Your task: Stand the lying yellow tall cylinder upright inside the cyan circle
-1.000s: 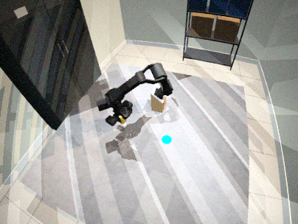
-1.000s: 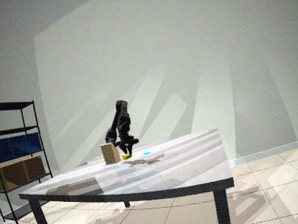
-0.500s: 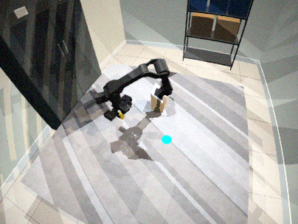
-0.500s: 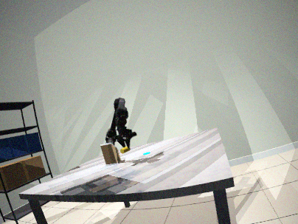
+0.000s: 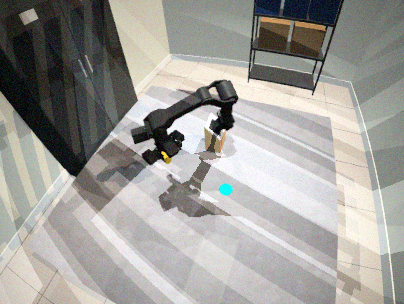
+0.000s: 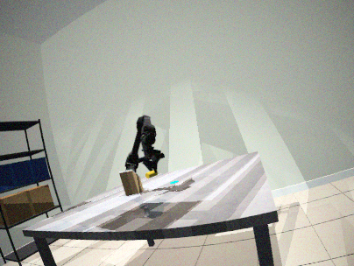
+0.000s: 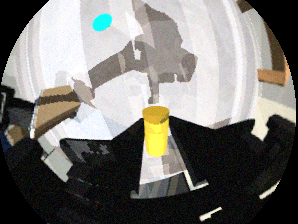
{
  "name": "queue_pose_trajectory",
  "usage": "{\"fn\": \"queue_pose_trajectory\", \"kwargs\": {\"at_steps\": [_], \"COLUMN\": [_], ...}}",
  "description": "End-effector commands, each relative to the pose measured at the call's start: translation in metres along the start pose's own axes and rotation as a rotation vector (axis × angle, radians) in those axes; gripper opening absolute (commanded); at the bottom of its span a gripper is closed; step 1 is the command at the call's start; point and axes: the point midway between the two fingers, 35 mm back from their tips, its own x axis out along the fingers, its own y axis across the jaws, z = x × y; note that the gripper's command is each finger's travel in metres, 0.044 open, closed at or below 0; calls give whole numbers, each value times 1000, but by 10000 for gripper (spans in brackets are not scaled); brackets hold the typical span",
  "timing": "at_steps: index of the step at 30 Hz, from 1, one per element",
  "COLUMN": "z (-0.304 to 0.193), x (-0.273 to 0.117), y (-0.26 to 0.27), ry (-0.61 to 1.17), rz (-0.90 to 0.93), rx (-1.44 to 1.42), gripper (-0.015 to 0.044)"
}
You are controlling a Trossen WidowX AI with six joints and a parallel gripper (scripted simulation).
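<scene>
The fingers grip the yellow tall cylinder (image 7: 157, 132) above the surface (image 5: 280, 165). Carry it to the cyan circle (image 5: 226, 189) ahead of the fingers, turning it upright and lowering slowly.

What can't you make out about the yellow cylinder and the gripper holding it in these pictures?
- Top view: most of the yellow cylinder is hidden under the gripper.
- Exterior view: fingers too small to separate.
- Wrist view: the cylinder's lower end is not hidden here; the cyan circle is sharp.
</scene>
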Motion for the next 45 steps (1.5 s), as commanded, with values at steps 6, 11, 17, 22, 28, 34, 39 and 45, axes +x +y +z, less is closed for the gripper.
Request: {"fn": "queue_pose_trajectory", "kwargs": {"at_steps": [6, 11, 17, 22, 28, 34, 39, 45], "z": [33, 50, 69, 86, 105, 123, 138, 156], "x": [-8, -11, -14, -15, -17, -19, -19, -20], "y": [2, 4, 7, 11, 17, 24, 31, 40], "ry": [6, 9, 11, 11, 10, 7, 5, 1], "rz": [-9, -12, -16, -19, -21, -23, -23, -21], "rx": [179, 271, 380, 471, 579, 687, 777, 885], "gripper": [105, 105, 105, 105, 105, 105, 105, 105]}}
